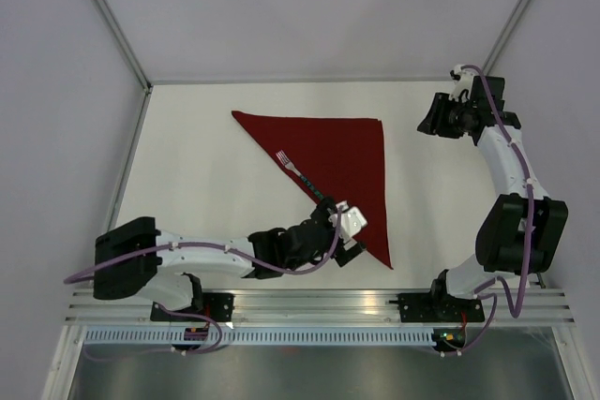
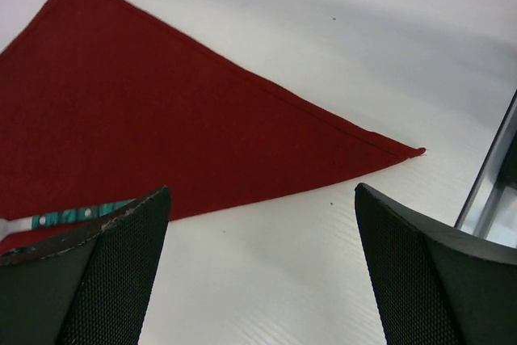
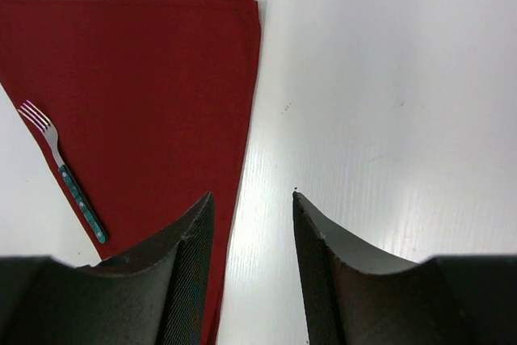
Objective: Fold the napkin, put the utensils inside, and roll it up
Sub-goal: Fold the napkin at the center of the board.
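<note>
**Fork on the folded napkin, rolling not yet begun**

Left gripper point(image 1: 349, 234) comes first, raised over the near edge of the cloth, jaws spread wide and nothing between them. Its wrist view shows bare worktop point(image 1: 187, 166) in the gap, with the fork's teal handle just beside the left finger point(image 2: 121, 264).

Next along is the fork point(image 1: 298, 173). It lies flat on the napkin point(image 1: 337, 156), parallel to the long diagonal edge and just inside it, tines pointing to the far left. It is the only utensil in view. The left gripper covers the handle's near end from above, so I cannot tell whether another piece lies hidden there.

The napkin is already folded to a triangle. Its long edge runs from the far left corner down to a point near the arms, and its square corner sits at the far right.

On the right, the right gripper point(image 1: 433, 119) hangs raised over bare worktop beyond the square corner, jaws partly apart and empty.

By my reading, the fold and the placing are done and the roll is the step in hand. That next move calls for bringing the left gripper to the napkin's near corner, by the arms, and then turning the long edge over the fork toward the square corner, probably with both grippers so the roll stays even.
</note>
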Controlling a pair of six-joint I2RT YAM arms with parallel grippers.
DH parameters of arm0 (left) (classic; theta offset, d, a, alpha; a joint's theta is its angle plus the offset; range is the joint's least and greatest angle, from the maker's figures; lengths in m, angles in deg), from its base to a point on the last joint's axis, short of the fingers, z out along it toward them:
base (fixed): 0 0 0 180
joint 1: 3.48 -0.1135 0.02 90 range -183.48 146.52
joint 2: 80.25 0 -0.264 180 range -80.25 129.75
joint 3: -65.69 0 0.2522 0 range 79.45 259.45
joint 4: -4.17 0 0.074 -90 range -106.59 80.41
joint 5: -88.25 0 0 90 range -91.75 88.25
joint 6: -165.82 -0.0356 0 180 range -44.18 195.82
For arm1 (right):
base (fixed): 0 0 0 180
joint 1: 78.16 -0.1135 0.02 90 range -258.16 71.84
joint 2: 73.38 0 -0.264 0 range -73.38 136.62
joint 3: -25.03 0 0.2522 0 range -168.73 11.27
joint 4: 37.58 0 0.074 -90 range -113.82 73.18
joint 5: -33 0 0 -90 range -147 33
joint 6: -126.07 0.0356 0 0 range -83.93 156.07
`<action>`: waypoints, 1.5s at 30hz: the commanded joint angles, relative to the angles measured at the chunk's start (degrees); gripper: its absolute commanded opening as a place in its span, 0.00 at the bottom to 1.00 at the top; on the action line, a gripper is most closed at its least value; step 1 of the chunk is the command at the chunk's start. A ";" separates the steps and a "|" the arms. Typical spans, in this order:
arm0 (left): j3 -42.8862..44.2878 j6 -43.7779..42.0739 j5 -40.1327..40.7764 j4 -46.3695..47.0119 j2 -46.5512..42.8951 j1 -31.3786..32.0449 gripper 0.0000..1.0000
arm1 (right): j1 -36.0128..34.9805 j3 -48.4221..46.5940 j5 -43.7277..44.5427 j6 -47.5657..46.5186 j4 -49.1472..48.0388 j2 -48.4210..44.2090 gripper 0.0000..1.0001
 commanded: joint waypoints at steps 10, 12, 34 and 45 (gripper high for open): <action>2.27 -18.59 0.87 19.75 17.12 10.29 0.97 | 2.27 2.44 -3.01 -0.38 -2.33 -2.61 0.48; 2.71 -20.09 2.62 21.16 20.54 12.05 0.96 | 2.45 2.35 -3.10 -0.38 -2.42 -2.70 0.48; 10.36 -23.26 2.36 23.53 35.41 12.67 0.74 | 2.54 3.05 -3.01 0.06 -2.94 -2.96 0.43; 11.06 -21.95 2.36 24.59 38.31 11.53 0.61 | 2.54 3.32 -3.01 -0.03 -2.94 -3.14 0.42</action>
